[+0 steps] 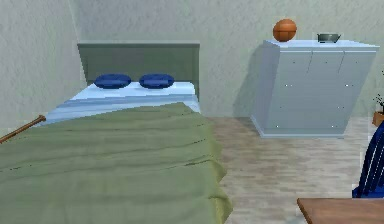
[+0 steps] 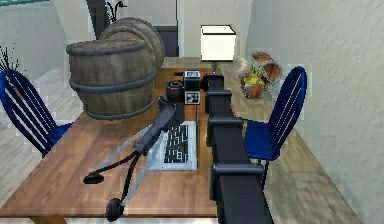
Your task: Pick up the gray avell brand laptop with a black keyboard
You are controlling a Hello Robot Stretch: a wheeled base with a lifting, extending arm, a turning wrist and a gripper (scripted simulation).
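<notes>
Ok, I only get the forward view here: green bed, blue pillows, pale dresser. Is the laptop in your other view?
Observer: Yes, a gray laptop with a black keyboard lies on a brown wooden table.
Operator: Anything near it?
Observer: A large wooden barrel stands upright on that table, up-left of the laptop.
Operator: And the arm?
Observer: The dark square arm runs right of the laptop; its thin fingers show against bare tabletop, lower left.
</notes>
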